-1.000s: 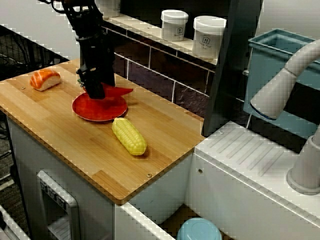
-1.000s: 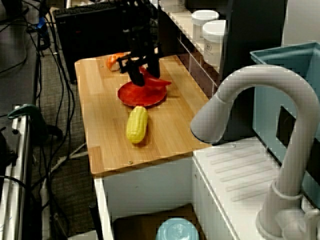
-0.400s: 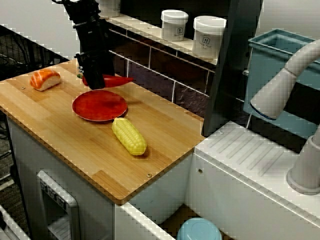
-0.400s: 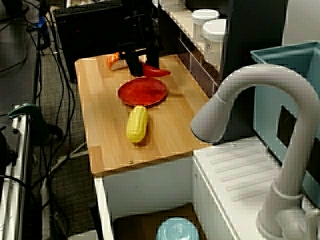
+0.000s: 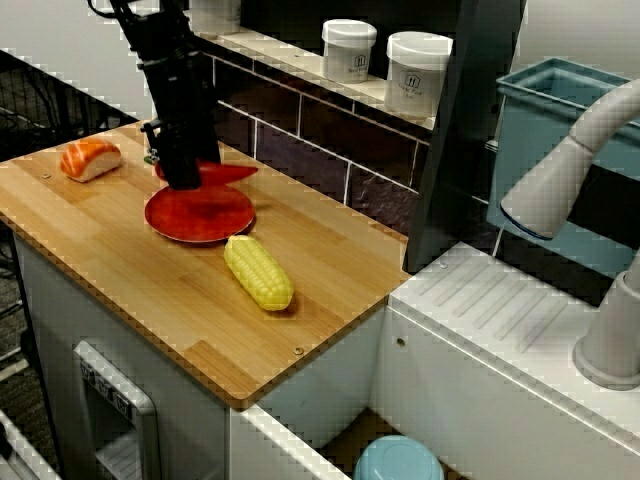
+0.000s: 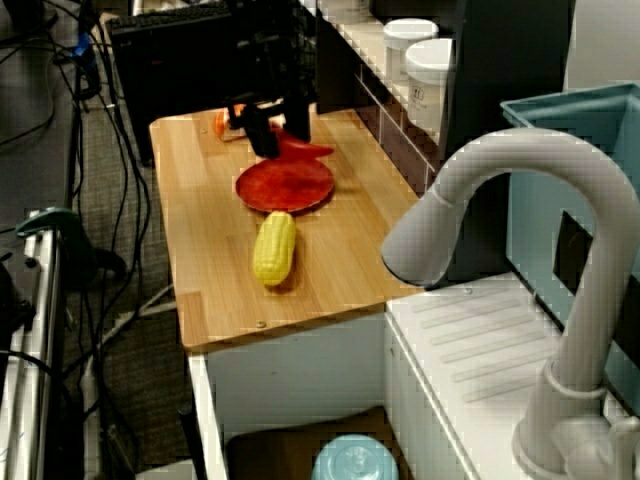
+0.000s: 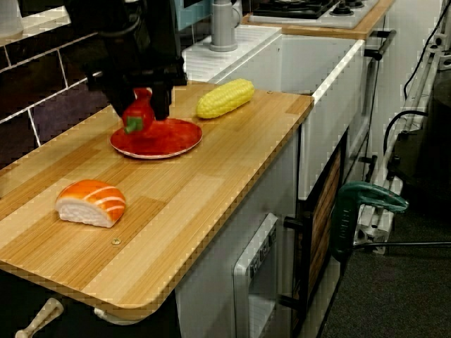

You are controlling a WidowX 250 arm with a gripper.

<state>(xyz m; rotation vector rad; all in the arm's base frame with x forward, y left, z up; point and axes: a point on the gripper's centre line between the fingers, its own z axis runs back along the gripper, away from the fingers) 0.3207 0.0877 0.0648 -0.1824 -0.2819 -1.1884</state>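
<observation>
My black gripper [image 5: 181,172] is shut on a red pepper [image 5: 226,172] and holds it just above the back edge of the red plate [image 5: 200,214]. In the view from over the faucet, the gripper [image 6: 266,137] hangs over the plate's [image 6: 285,186] far rim, with the pepper [image 6: 306,150] sticking out to the right. The view from the counter's end shows the pepper [image 7: 139,113] stem-down between the fingers [image 7: 161,105], clear of the plate [image 7: 165,139]. A corn cob [image 5: 258,272] lies in front of the plate.
A salmon sushi piece [image 5: 90,158] sits near the counter's left end. White jars [image 5: 348,48] stand on the ledge behind the tiled wall. A dark post [image 5: 460,130], a blue bin [image 5: 545,110] and a grey faucet [image 5: 570,160] stand to the right by the sink.
A second ago the gripper was low on the plate with the pepper. It lifted the pepper up and back, and has since shifted slightly left and down.
</observation>
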